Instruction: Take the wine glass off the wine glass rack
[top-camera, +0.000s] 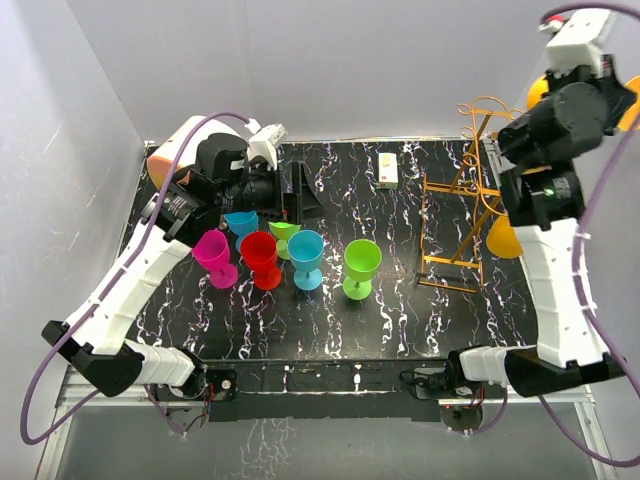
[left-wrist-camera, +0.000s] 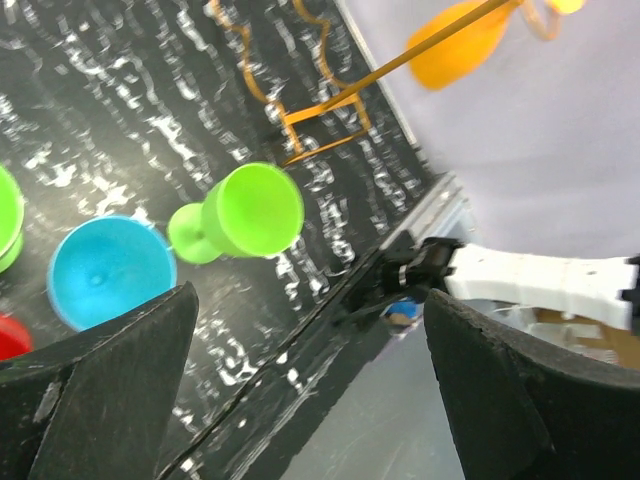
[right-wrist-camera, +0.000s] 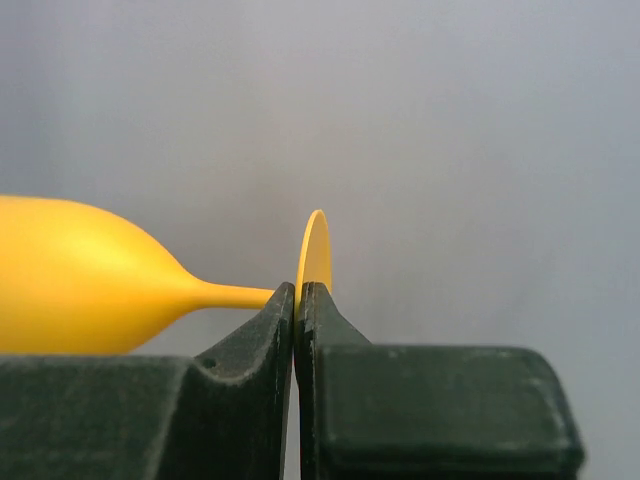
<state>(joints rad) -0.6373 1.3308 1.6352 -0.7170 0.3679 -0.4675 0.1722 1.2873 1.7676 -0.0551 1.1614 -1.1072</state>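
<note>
The wine glass (right-wrist-camera: 90, 290) is yellow-orange and lies sideways in the right wrist view. My right gripper (right-wrist-camera: 298, 300) is shut on the thin edge of its round foot. From above, only part of the glass (top-camera: 503, 238) shows, at the top right corner, beyond the wine glass rack (top-camera: 455, 183), a gold wire frame. Whether the glass touches the wire I cannot tell. In the left wrist view another glass hangs behind a slanted rack wire (left-wrist-camera: 322, 118). My left gripper (left-wrist-camera: 310, 400) is open and holds nothing, at the back left (top-camera: 295, 195).
Several coloured glasses stand mid-table: magenta (top-camera: 213, 255), red (top-camera: 261, 258), blue (top-camera: 305, 257), green (top-camera: 361, 266), with a teal one (top-camera: 241, 222) and a lime one (top-camera: 285, 235) behind. A small white box (top-camera: 389, 169) lies near the back edge. White walls close in both sides.
</note>
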